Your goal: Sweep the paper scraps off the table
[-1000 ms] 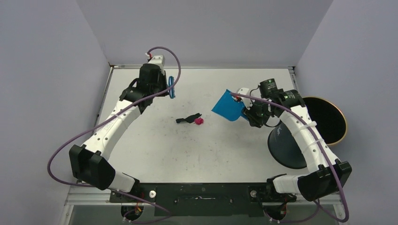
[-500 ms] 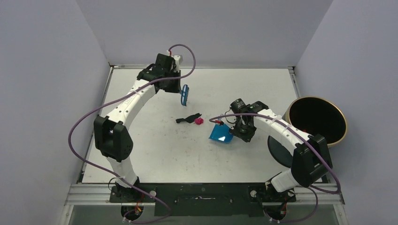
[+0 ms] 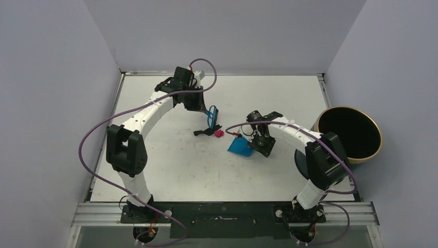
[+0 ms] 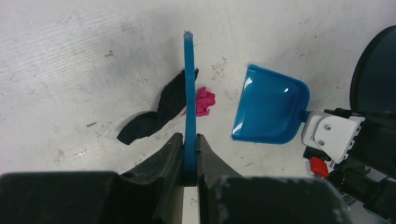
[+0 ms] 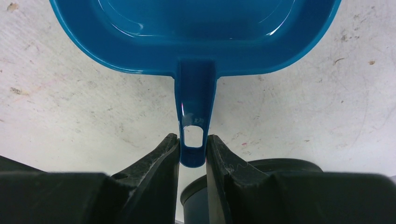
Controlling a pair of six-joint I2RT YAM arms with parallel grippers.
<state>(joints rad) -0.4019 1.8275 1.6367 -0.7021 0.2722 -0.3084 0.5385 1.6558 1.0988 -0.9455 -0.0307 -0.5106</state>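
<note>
A black paper scrap (image 3: 205,130) and a magenta-pink scrap (image 3: 219,133) lie together mid-table; both show in the left wrist view, black (image 4: 159,112) and pink (image 4: 203,101). My left gripper (image 3: 200,106) is shut on the blue hand brush (image 3: 212,117), which hangs just behind the scraps; in the left wrist view the brush (image 4: 189,93) stands edge-on over them. My right gripper (image 3: 260,142) is shut on the handle of the blue dustpan (image 3: 240,146), which rests on the table (image 3: 175,165) just right of the scraps, mouth toward them (image 4: 271,109). The right wrist view shows the handle (image 5: 194,112) between the fingers.
A round dark bin with a gold rim (image 3: 351,135) stands on the table, at its right edge. A dark cylinder (image 3: 302,157) sits by the right arm, seen in the right wrist view (image 5: 205,198). Grey walls enclose the back and sides.
The left gripper moved the brush right and nearer, down toward the scraps. The right gripper carried the dustpan from the right and set it beside the scraps; the right arm folded in.
</note>
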